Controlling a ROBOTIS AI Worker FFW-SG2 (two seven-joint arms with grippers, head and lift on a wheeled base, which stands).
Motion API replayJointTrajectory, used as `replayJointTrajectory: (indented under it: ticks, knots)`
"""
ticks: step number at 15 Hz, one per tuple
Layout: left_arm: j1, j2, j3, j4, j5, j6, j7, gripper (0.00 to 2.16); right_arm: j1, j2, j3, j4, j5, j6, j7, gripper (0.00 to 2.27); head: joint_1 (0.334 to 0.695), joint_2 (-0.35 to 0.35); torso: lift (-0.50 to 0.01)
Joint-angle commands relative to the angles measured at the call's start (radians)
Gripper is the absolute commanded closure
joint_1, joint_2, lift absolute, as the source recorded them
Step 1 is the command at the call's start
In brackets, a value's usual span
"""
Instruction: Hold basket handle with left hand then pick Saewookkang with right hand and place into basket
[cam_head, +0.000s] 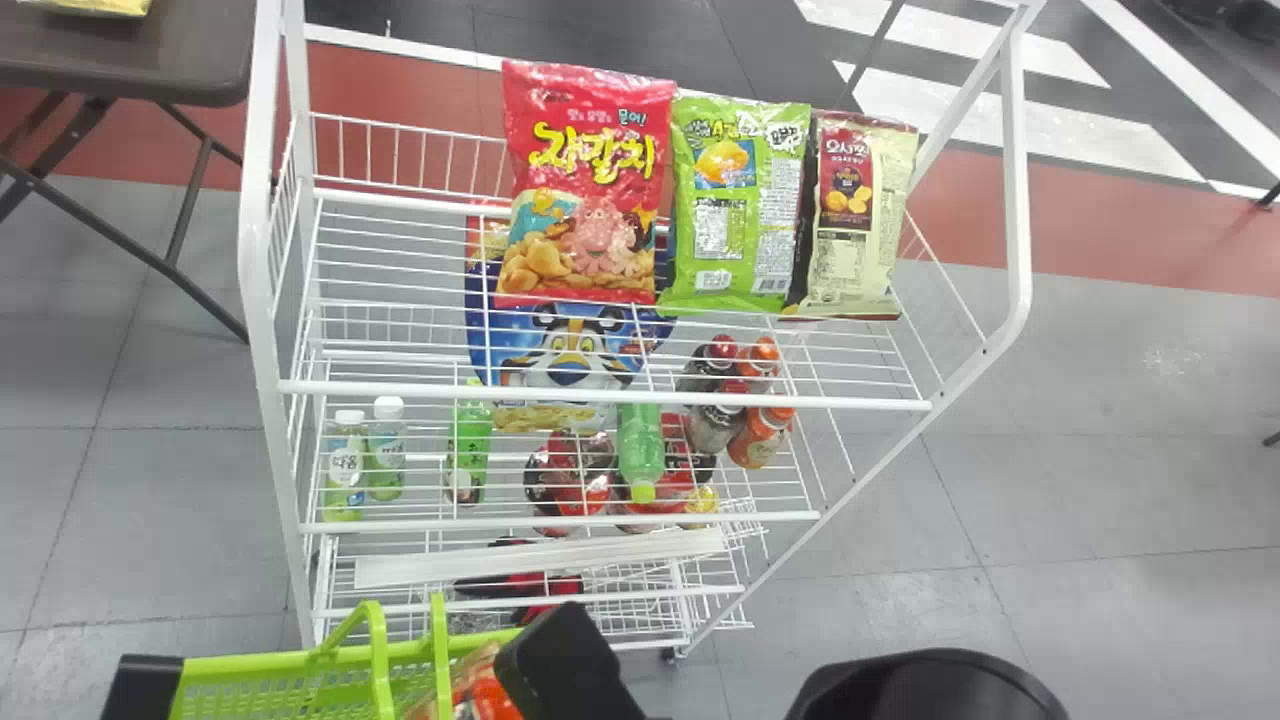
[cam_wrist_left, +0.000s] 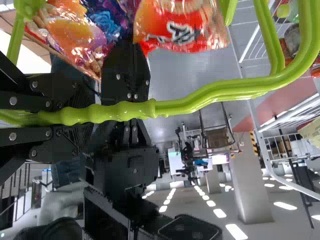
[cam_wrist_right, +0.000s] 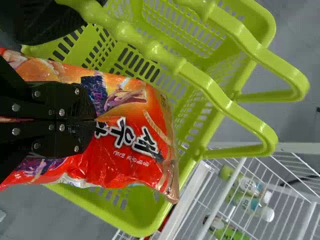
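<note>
At the head view's bottom edge are my left gripper (cam_head: 145, 688) and, farther right, my right gripper (cam_head: 565, 662) beside the orange-red Saewookkang bag (cam_head: 487, 697) and the green basket (cam_head: 250, 662). In the left wrist view my left gripper (cam_wrist_left: 52, 117) is shut around the green basket handle (cam_wrist_left: 200, 102). The right wrist view has my right gripper (cam_wrist_right: 94, 120) shut on the middle of the Saewookkang bag (cam_wrist_right: 135, 145), which lies across the view in front of the basket's slotted interior (cam_wrist_right: 112, 200). Whether the bag touches the basket cannot be told.
Ahead stands a white wire rack (cam_head: 600, 393) with a red snack bag (cam_head: 590, 190), a green bag (cam_head: 740, 200) and a cream bag (cam_head: 855, 215) on top, bottles (cam_head: 345, 465) and other packs lower down. A brown table (cam_head: 130, 55) is at the back left.
</note>
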Motion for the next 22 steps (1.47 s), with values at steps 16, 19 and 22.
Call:
replayJointTrajectory:
  ticks: [16, 19, 22]
  knots:
    - [-0.01, 0.002, 0.007, 0.019, 0.0, -0.016, -0.005, 1.99, 0.125, 0.032, -0.247, 0.044, 0.144, -0.886, 0.054, 0.1, 0.695, -0.293, -0.02]
    - [-0.009, 0.0, 0.013, 0.026, 0.002, -0.028, -0.023, 1.99, 0.238, 0.03, -0.291, 0.104, 0.137, -1.316, -0.04, 0.1, 0.695, -0.32, -0.02]
    - [0.011, -0.001, 0.022, 0.023, 0.005, -0.049, -0.035, 1.99, 0.321, 0.016, -0.3, 0.19, 0.145, -1.644, -0.086, 0.11, 0.695, -0.35, -0.02]
